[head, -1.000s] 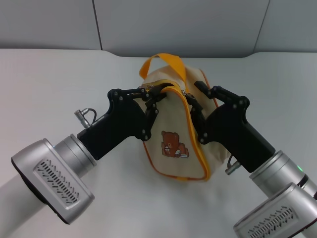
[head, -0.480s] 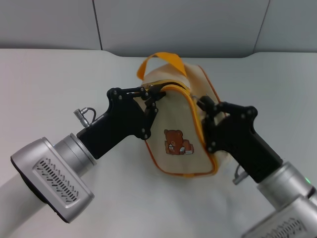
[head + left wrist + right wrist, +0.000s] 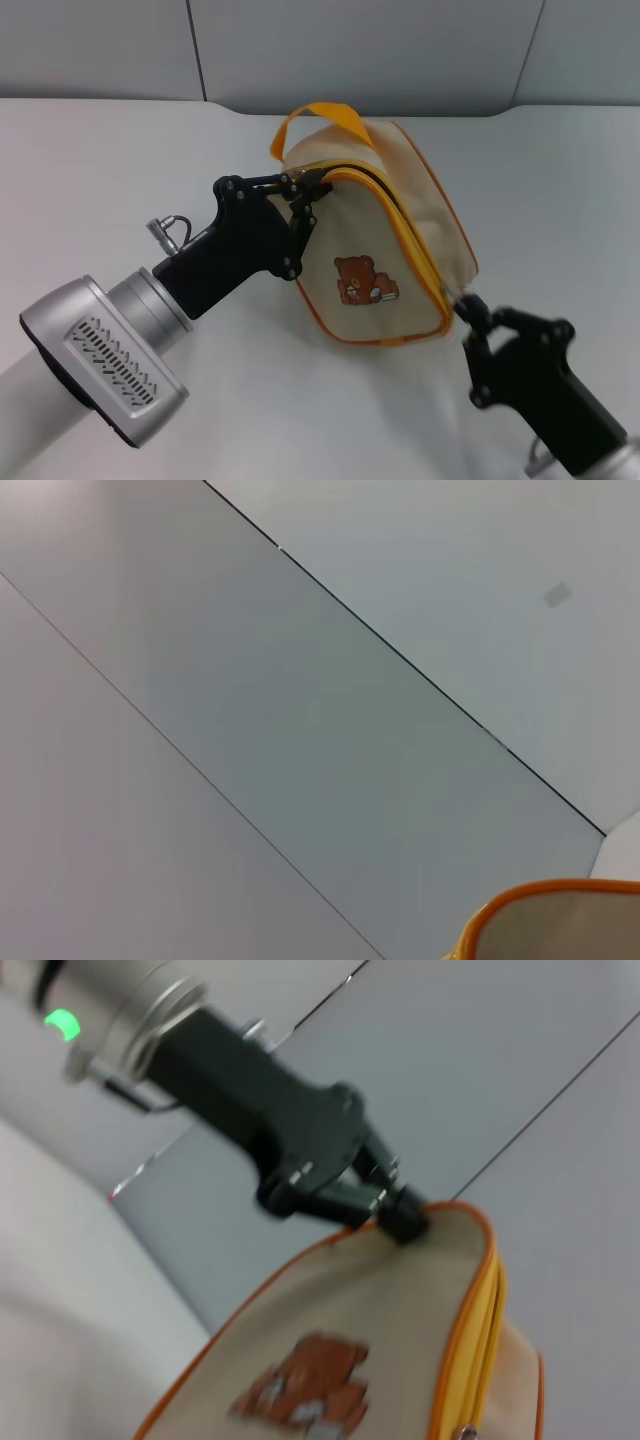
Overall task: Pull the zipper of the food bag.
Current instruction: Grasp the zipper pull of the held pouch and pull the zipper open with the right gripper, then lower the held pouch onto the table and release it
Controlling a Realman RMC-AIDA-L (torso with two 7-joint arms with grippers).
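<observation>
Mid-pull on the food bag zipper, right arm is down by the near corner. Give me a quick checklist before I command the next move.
1. Left gripper anchoring the food bag at its top edge near the orange handle: ok, fingers pinch the rim.
2. Right gripper at the zipper end by the bag's lower near corner: ok.
3. Right fingers actually shut on the pull tab: cannot tell, the contact is hidden.
4. Zipper band lying untwisted along the edge: ok.
5. Bag resting on the table, not lifted: cannot tell.
</observation>
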